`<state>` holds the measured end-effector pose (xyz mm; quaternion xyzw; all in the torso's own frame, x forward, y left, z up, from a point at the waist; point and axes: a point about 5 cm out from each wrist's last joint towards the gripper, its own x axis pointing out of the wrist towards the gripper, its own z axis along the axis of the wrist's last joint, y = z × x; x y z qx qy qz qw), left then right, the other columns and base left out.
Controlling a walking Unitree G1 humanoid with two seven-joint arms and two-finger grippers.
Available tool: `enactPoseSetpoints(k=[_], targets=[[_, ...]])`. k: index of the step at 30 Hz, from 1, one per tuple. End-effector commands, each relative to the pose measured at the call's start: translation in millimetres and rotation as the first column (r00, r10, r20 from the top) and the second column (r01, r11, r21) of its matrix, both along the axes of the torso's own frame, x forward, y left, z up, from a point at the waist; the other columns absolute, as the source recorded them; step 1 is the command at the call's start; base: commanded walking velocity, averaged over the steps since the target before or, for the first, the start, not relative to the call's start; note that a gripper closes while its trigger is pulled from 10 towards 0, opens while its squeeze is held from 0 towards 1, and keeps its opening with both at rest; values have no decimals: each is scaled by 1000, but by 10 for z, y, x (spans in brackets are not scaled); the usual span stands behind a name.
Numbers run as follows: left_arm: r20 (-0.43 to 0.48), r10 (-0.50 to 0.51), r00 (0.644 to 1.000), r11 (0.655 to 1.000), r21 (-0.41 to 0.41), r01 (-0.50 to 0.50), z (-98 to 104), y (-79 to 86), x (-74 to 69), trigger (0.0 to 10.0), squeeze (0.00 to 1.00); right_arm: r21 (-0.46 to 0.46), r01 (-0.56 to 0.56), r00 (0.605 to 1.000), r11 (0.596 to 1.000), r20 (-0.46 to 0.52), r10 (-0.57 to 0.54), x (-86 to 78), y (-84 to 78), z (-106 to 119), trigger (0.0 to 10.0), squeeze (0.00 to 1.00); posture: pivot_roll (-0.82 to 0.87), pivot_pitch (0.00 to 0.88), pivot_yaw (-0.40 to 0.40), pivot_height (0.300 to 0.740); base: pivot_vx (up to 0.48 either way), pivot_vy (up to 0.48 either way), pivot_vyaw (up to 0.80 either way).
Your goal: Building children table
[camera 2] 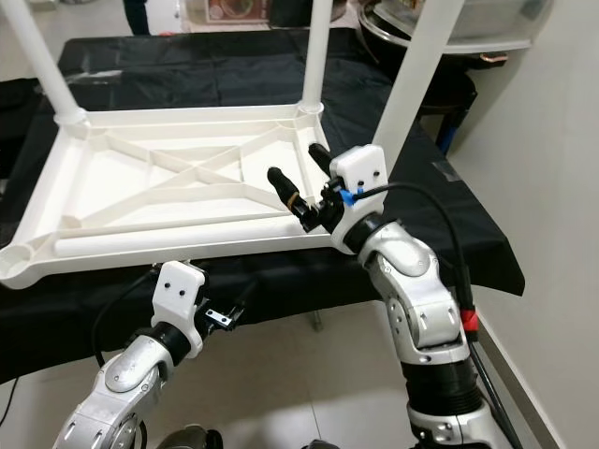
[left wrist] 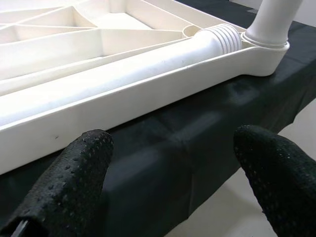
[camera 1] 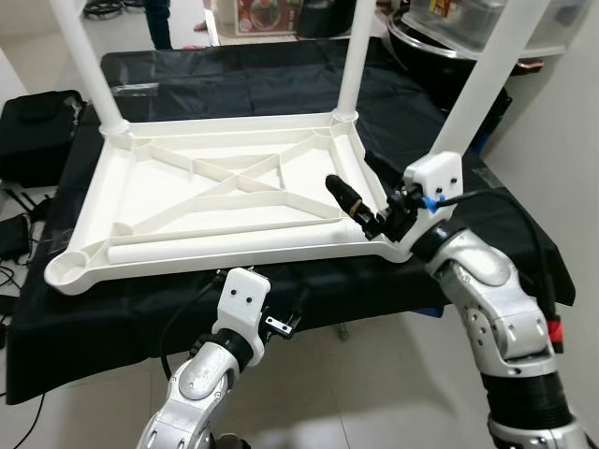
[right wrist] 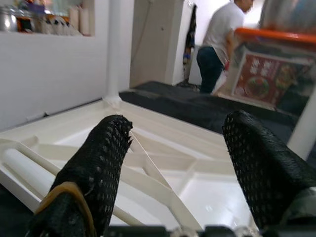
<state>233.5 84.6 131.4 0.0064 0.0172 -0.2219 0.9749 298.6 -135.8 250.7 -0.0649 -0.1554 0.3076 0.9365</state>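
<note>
A white plastic table top (camera 1: 225,187) lies upside down on a black-covered table (camera 1: 234,75). Three white legs stand in its corners: far left (camera 1: 89,65), far right (camera 1: 354,56) and near right (camera 1: 487,75). A loose leg (camera 1: 234,245) lies along the near rim, its threaded end (left wrist: 222,37) by the near right leg. The near left socket (camera 1: 70,269) holds nothing. My right gripper (camera 1: 360,182) hovers open over the near right corner, pointing across the top. My left gripper (left wrist: 173,173) is open, low in front of the table's near edge, facing the rim.
A black bag (camera 1: 37,131) and cables sit on the floor at the left. A large dark pot (camera 1: 440,37) stands behind the table at the right, beside a wall. A person (right wrist: 217,44) stands far beyond the table. Tiled floor (camera 1: 374,393) lies between my arms.
</note>
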Motion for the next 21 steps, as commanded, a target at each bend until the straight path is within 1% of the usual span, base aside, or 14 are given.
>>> enactPoseSetpoints(k=[1, 2, 3, 4, 5, 6, 7, 8, 11, 12, 15, 19, 20, 21], targets=[[-12, -12, 1000, 1000, -3, 12, -29, -12, -21, 10000, 0, -39, -30, 998, 999, -52, 28, -8, 35, -35, 10000, 0, 82, 115, -62, 740, 0, 0, 0], [-13, -13, 1000, 1000, -3, 13, -29, -14, -18, 10000, 0, -126, -58, 986, 990, -163, 37, -6, 86, -165, 10000, 0, 81, 117, -61, 740, 0, 0, 0], [-13, -13, 1000, 1000, -3, 13, -29, -14, -18, 10000, 0, -126, -58, 986, 990, -163, 37, -6, 86, -165, 10000, 0, 81, 117, -61, 740, 0, 0, 0], [-14, -15, 1000, 1000, -3, 15, -31, -17, -15, 10000, 0, -180, -67, 962, 981, -272, 16, -8, 103, -300, 10000, 0, 84, 125, -63, 740, 0, 0, 0], [-14, -15, 1000, 1000, -3, 15, -31, -17, -15, 10000, 0, -180, -67, 962, 981, -272, 16, -8, 103, -300, 10000, 0, 84, 125, -63, 740, 0, 0, 0], [-14, -16, 1000, 1000, -3, 16, -28, -21, -8, 10000, 0, -211, -45, 945, 976, -326, -27, 3, 98, -373, 10000, 0, 85, 131, -66, 740, 0, 0, 0], [-14, -16, 1000, 1000, -3, 16, -28, -21, -8, 10000, 0, -211, -45, 945, 976, -326, -27, 3, 98, -373, 10000, 0, 85, 131, -66, 740, 0, 0, 0], [-13, -16, 1000, 1000, -3, 16, -25, -23, -5, 10000, 0, -215, -6, 928, 977, -366, -74, 31, 82, -408, 10000, 0, 85, 131, -66, 740, 0, 0, 0], [-11, -16, 1000, 1000, -2, 16, -18, -26, 2, 10000, 0, -162, 100, 911, 982, -381, -156, 131, 27, -342, 10000, 0, 82, 142, -66, 740, 0, 0, 0], [-11, -16, 1000, 1000, -2, 16, -18, -26, 2, 10000, 0, -162, 100, 911, 982, -381, -156, 131, 27, -342, 10000, 0, 82, 142, -66, 740, 0, 0, 0], [-11, -15, 1000, 1000, -1, 15, -15, -26, 8, 10000, 0, -119, 203, 889, 972, -395, -234, 210, -61, -272, 10000, 0, 81, 155, -64, 740, 0, 0, 0], [-11, -15, 1000, 1000, -1, 15, -13, -26, 10, 10000, 0, -111, 244, 877, 963, -399, -268, 232, -102, -256, 10000, 0, 81, 157, -65, 740, 0, 0, 0], [-11, -15, 1000, 1000, -1, 15, -12, -25, 12, 10000, 0, -94, 291, 853, 952, -424, -303, 241, -149, -270, 10000, 0, 80, 161, -63, 740, 0, 0, 0], [-11, -15, 1000, 1000, -1, 15, -12, -25, 12, 10000, 0, -94, 291, 853, 952, -424, -303, 241, -149, -270, 10000, 0, 80, 161, -63, 740, 0, 0, 0]])
